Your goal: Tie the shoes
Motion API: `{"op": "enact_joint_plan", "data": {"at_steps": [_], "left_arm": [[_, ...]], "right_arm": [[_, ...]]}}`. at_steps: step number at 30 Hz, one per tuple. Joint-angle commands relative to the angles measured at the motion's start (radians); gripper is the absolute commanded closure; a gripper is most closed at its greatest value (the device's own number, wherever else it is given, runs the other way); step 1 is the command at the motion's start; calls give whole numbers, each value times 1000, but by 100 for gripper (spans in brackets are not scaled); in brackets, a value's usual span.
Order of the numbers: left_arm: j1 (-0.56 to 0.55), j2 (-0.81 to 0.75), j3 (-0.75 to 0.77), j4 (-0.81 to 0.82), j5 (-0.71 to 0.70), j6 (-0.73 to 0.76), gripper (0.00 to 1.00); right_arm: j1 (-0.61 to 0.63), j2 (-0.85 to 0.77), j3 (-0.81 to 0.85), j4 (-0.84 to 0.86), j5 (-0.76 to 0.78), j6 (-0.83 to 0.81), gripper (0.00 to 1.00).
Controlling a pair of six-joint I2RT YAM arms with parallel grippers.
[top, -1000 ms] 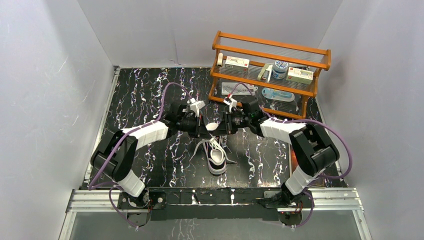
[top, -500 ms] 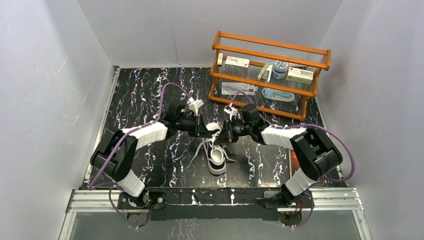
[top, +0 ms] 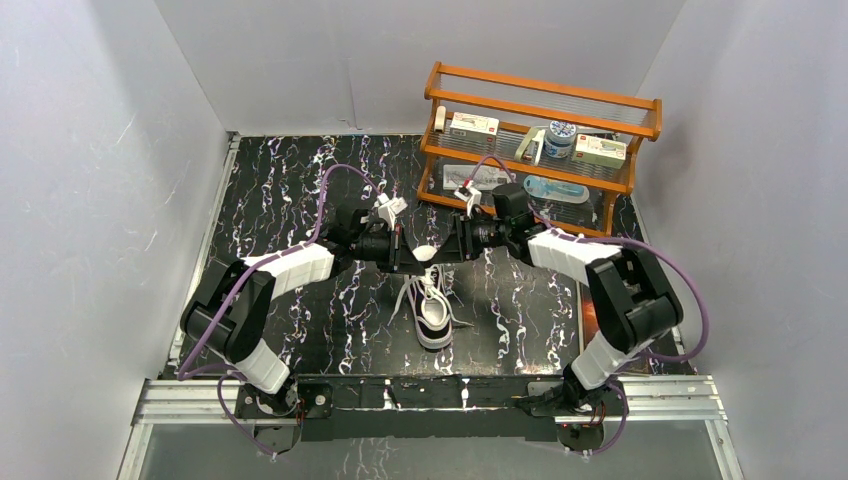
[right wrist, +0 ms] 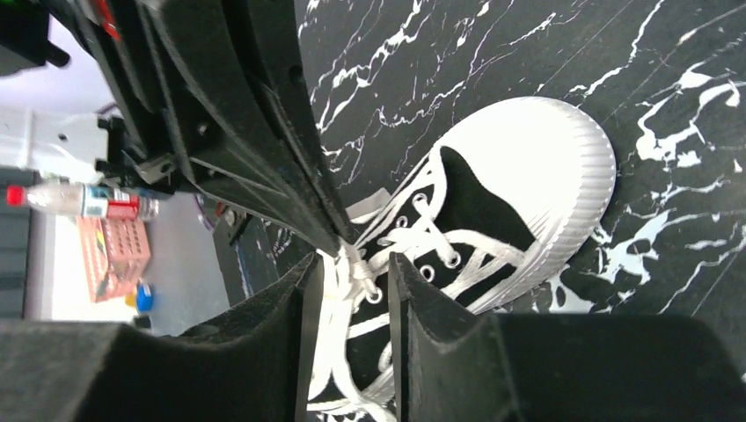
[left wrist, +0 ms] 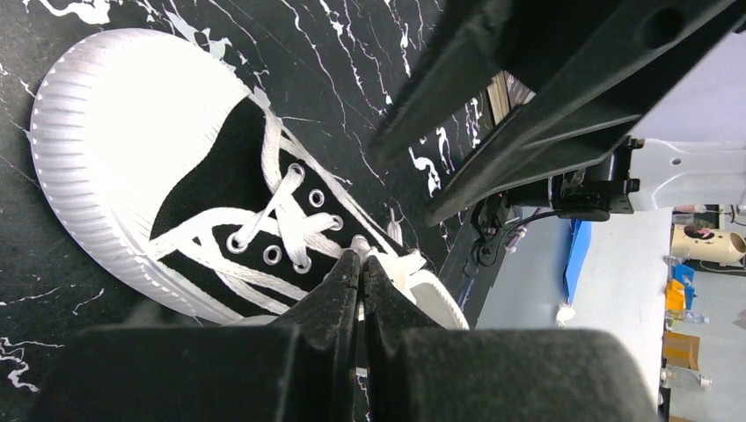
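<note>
Black canvas sneaker (top: 434, 315): we pinch its white laces (left wrist: 287, 209) up with our left hand (left wrist: 361, 259) so our half-open right hand (right wrist: 352, 268) can grab.

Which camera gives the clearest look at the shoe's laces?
The left wrist view: the laces cross sharply through their eyelets, close up. The right wrist view shows them too, bunched between that arm's fingers. From the top view they are only thin white strands beside the shoe.
</note>
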Motion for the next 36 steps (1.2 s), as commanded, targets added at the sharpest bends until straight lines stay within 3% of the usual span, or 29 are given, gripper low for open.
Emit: {"op": "enact_joint_plan", "data": {"at_steps": [1, 12, 28, 36], "left_arm": [[14, -13, -9, 65, 46, -17, 100], [14, 4, 0, 78, 67, -23, 100], [17, 11, 0, 97, 111, -19, 100], [19, 15, 1, 108, 130, -24, 100]], "right_arm": [[0, 71, 76, -1, -129, -138, 56], [1, 148, 61, 101, -232, -121, 50], [11, 206, 67, 197, -291, -58, 67], [12, 231, 76, 229, -317, -37, 66]]}}
